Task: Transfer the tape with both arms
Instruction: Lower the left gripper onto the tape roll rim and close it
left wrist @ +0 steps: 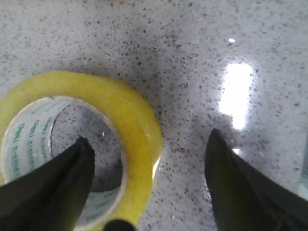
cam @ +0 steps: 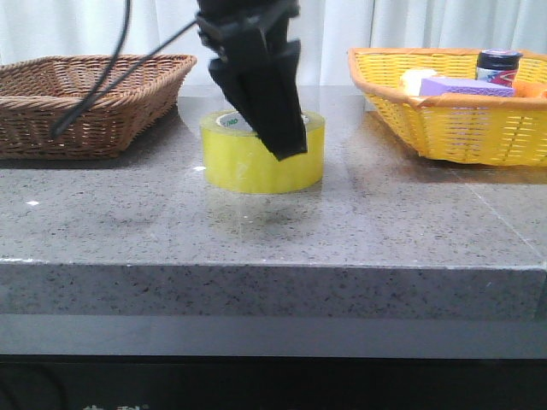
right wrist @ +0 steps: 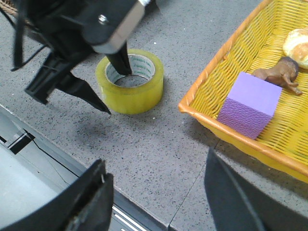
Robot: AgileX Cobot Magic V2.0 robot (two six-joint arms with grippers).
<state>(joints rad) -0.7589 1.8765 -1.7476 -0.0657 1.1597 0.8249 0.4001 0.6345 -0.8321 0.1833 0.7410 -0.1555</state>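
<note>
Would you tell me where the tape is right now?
In the front view, the tape stands mid-table between the brown basket and yellow basket, the left gripper straddling its wall.

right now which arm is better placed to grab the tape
Left. The left gripper is open right at the tape, one finger in its core, the other outside the wall. The right gripper is open too, but off beside the yellow basket.
</note>
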